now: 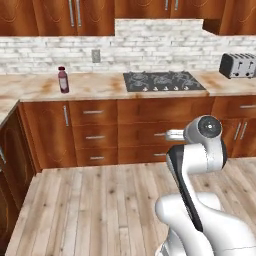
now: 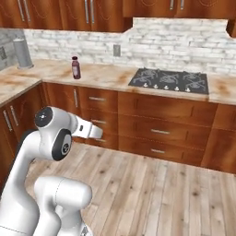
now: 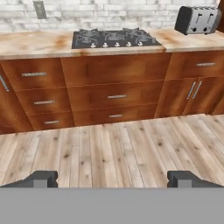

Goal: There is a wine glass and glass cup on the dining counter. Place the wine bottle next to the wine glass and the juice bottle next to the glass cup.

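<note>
In the left base view we see our arm (image 1: 200, 165) folded low at the lower right, over the wooden floor (image 1: 90, 200). A dark red bottle (image 1: 63, 80) stands upright on the worktop (image 1: 95, 86), well to the left of the hob (image 1: 163, 81); a toaster (image 1: 238, 65) sits at the far right end.

In the right base view we see the same bottle (image 2: 76, 67) standing on the worktop (image 2: 106, 76), left of the hob (image 2: 169, 81), with a steel canister (image 2: 22, 54) further left by the wall. Our arm (image 2: 53, 138) rises at the lower left, well short of the cabinets.

In the hand view our fingers (image 3: 111, 179) stand wide apart, one tip (image 3: 40, 178) at the lower left and the other at the lower right, with nothing between them but floor (image 3: 113, 148). Far ahead of the fingers lie the drawers (image 3: 113, 94), the hob (image 3: 114, 37) above them, and the toaster (image 3: 199, 19) ahead to the right. The bottle lies well off to the left of the fingers and far ahead of them, as the base views place it.
</note>
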Robot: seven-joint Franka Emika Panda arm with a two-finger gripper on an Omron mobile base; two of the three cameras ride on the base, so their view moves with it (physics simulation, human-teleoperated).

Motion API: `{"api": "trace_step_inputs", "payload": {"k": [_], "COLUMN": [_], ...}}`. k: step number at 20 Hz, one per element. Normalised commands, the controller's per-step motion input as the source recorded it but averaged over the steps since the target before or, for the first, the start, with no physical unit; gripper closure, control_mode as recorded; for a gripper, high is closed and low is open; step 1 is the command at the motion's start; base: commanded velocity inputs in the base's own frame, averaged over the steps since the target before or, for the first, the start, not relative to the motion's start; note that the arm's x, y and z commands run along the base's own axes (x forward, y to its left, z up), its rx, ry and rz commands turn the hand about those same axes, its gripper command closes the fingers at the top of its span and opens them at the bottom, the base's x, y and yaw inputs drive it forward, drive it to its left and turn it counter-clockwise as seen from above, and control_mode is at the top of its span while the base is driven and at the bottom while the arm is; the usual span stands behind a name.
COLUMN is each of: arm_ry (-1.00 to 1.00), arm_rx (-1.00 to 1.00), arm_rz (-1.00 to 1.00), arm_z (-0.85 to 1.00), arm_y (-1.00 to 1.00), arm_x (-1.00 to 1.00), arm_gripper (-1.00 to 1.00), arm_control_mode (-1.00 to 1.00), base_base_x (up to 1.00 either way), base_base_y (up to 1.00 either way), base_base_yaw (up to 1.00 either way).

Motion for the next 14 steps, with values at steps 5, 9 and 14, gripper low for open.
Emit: {"api": "trace_step_inputs", "payload": {"k": [5,9,14], "arm_ry": [0.0,0.0,0.0], "arm_rx": [0.0,0.0,0.0], "arm_rz": [0.0,0.0,0.0], "arm_z": [0.0,0.0,0.0], "arm_y": [0.0,0.0,0.0], "arm_x": [0.0,0.0,0.0], "arm_gripper": [-1.0,-1.0,-1.0], "arm_control_mode": [1.0,1.0,1.0], "base_base_x": [0.74,0.78,0.83], "base_base_y": [0.72,0.57,0.43], "base_base_yaw": [0.0,0.04,0.06]}}
